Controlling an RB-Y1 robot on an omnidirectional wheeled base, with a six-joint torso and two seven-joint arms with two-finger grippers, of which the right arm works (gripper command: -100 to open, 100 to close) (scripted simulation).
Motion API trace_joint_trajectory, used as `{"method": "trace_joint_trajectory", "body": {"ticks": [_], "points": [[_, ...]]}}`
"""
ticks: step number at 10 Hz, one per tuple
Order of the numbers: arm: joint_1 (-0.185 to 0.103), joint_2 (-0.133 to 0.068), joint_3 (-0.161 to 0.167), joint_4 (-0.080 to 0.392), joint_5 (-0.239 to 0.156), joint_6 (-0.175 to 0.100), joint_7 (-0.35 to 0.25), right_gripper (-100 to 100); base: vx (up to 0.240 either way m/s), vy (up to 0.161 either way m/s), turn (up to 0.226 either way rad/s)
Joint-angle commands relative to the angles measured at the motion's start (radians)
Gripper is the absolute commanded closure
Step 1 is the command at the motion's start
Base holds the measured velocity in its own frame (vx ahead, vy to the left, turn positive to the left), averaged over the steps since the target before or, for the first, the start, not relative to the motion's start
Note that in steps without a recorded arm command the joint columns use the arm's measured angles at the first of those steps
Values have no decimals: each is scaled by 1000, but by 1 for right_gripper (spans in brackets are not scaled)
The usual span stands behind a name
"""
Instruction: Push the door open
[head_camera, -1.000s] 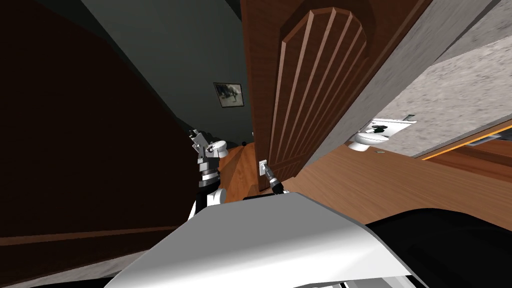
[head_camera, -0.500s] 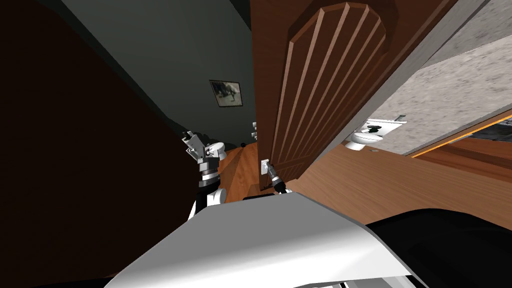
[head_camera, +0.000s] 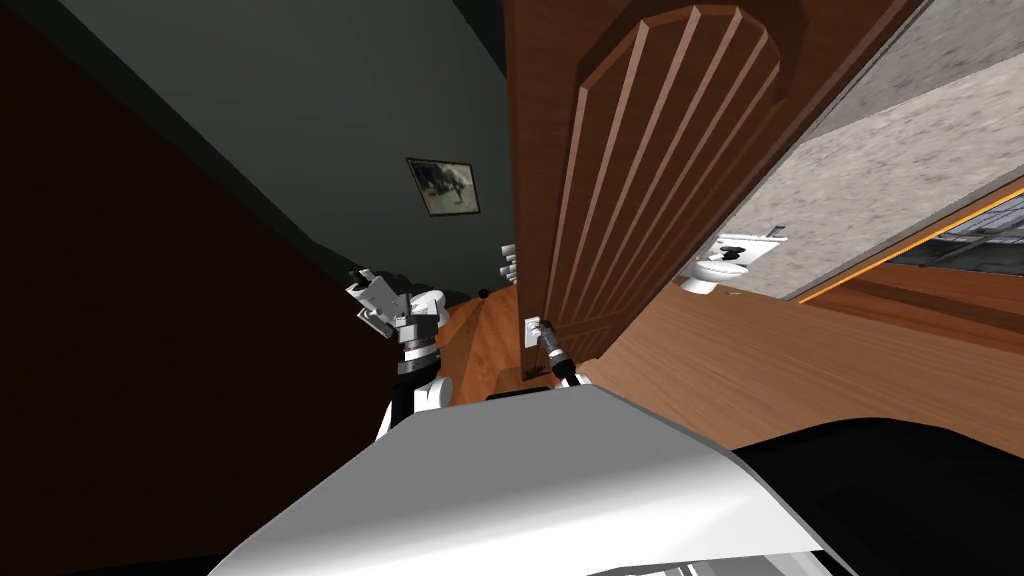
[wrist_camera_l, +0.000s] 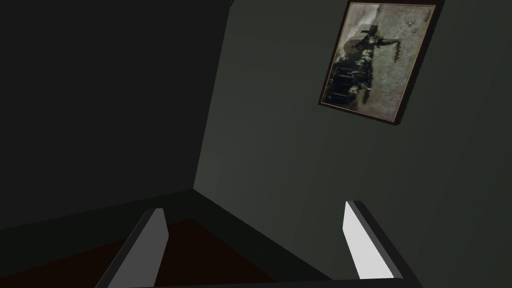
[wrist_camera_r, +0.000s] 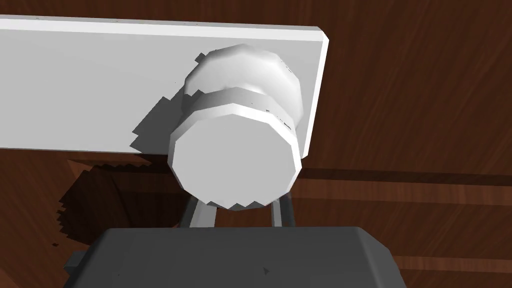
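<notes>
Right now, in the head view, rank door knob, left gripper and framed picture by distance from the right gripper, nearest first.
1. door knob: held in the right gripper
2. left gripper: raised, to the left
3. framed picture: on the far wall

The left claw (wrist_camera_l: 255, 245) has two thin, light grey blade fingers (wrist_camera_l: 362, 240) with darker edges. The right claw (wrist_camera_r: 242, 222) has a dark grey boxy body. The left forearm (head_camera: 420, 345) is white with black-and-grey banded joints.

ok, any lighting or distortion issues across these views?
Head view: wide lens splays and tilts the door, left wall very dark. Left wrist view: dim, framed picture readable. Right wrist view: bright, the knob throws a jagged-edged shadow on its plate.
</notes>
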Motion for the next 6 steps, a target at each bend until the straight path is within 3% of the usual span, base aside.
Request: {"method": "trace_joint_trajectory", "body": {"ticks": [1,2,3,6], "points": [[-6,3,-24,-1,-10,5,1,100,145,112,-102],[-9,5,-32,0,-13,6,2,100,151,115,-68],[10,-12,-17,-9,-10,0,-4,-100,-60,51,-44],[25,-18,-8,-21,-9,-4,-11,-100,-180,-14,4]]}}
